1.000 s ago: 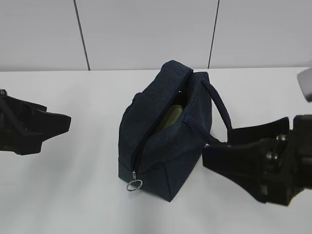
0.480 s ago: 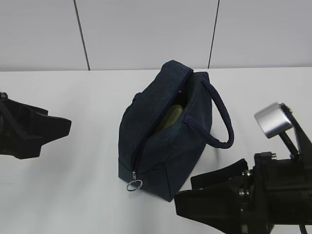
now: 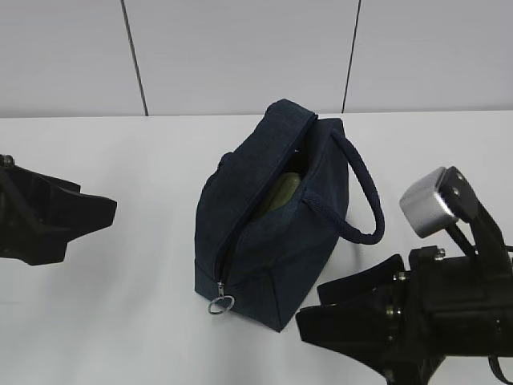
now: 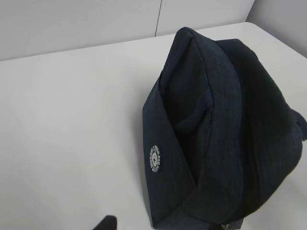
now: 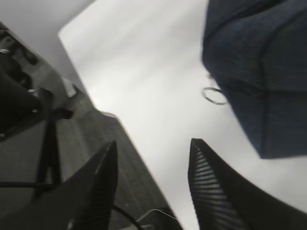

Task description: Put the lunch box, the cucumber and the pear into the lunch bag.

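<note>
R tool (image 5: 153,187) apart, holding nothing, near lunch bag (image 3: 272,241); L tool (image 3: 80,212) state unclear.

A bare lab test bench: a plain white table (image 3: 120,321) under the right gripper (image 5: 153,158), pale seamed wall panels (image 3: 240,56) beyond it, cabling and stands (image 5: 43,143) beside it.

The lunch bag (image 3: 272,233) stands mid-table with bare white table (image 3: 128,313) on its left and behind it, open for a pass. Its zipper slit gapes narrowly, a pale green lunch box (image 3: 280,192) filling the gap; the loop handle (image 3: 361,196) juts out rightward. The right gripper (image 3: 321,317), jaws apart and holding nothing, crowds the bag's front right corner.
</note>
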Robot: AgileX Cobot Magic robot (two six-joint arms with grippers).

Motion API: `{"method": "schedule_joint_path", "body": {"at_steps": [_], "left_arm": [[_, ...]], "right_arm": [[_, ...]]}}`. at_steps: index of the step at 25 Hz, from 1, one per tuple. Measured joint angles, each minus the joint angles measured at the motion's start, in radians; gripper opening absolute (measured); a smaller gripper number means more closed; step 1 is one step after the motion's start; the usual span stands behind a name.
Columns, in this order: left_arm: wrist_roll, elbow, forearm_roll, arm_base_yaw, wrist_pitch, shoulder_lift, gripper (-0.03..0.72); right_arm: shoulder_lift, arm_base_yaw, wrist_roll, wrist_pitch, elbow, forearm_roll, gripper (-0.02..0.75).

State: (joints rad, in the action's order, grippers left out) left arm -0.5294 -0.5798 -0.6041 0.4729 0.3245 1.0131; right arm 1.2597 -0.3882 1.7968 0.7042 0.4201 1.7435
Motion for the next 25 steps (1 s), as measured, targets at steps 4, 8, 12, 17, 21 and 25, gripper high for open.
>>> {"method": "schedule_joint_path", "body": {"at_steps": [4,8,12,17,21,25], "left_arm": [[0.0,0.0,0.0,0.0,0.002,-0.005,0.342],[0.0,0.0,-0.001,0.0,0.005,-0.01,0.342],[0.0,0.0,-0.01,0.0,0.016,-0.01,0.342],[0.0,0.0,-0.011,0.0,0.018,-0.01,0.342],[0.0,0.0,-0.011,0.0,0.018,-0.01,0.342],[0.0,0.0,-0.012,0.0,0.018,-0.01,0.342]], "right_arm": [[0.0,0.0,0.036,-0.118,0.0,0.006,0.375],[0.0,0.0,0.044,-0.123,0.0,0.01,0.375],[0.0,0.0,0.045,-0.123,0.0,0.011,0.375],[0.0,0.0,0.054,-0.123,0.0,0.017,0.372],[0.0,0.0,0.057,-0.123,0.0,0.026,0.371],[0.0,0.0,0.058,-0.113,0.002,0.025,0.371]]}}
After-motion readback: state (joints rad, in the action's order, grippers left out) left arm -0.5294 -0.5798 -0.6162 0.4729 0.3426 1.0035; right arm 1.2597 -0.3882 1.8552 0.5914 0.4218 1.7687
